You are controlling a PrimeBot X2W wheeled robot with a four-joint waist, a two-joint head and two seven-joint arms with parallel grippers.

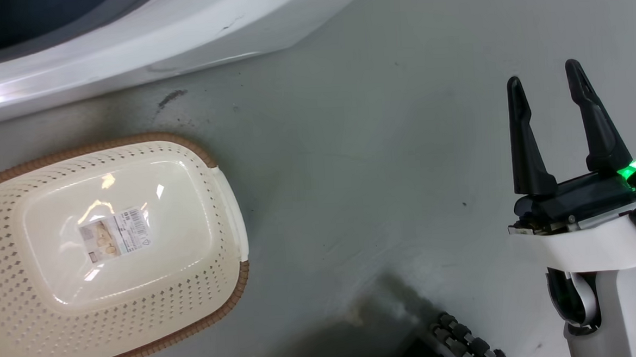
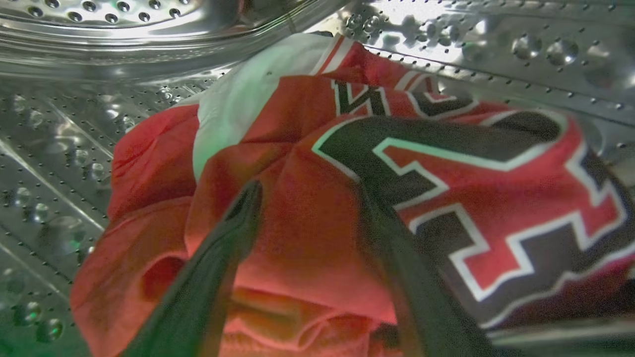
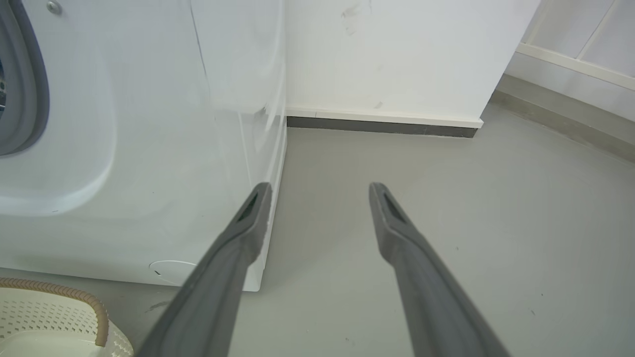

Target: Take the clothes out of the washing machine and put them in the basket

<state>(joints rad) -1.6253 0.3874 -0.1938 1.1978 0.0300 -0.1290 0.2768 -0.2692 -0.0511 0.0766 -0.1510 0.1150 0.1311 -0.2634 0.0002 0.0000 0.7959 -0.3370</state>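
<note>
clothes [image 2: 297,238]: both red garments lie in one heap against the perforated wall of the drum [image 2: 49,148]; the jersey [image 2: 496,208] with the black number lies at the right side of the left wrist view; I judge nothing is taken out yet
basket [image 1: 25,302]: stands on the floor [image 1: 377,170] just in front of the washing machine [image 1: 153,40], with nothing inside; probably put there so the way down from the opening is short
left gripper [image 2: 310,188]: inside the drum, not yet clenched; its fingers [image 2: 218,267] are spread just over the red cloth, so a pinch seems to be the next step
left arm pose: reaching into the machine, fingers pointing straight at the heap
right gripper [image 1: 544,74]: released, grasping nothing; it hovers over bare floor, well apart from the basket, with its fingers toward the lower corner of the machine, probably to leave room for the other arm
</note>
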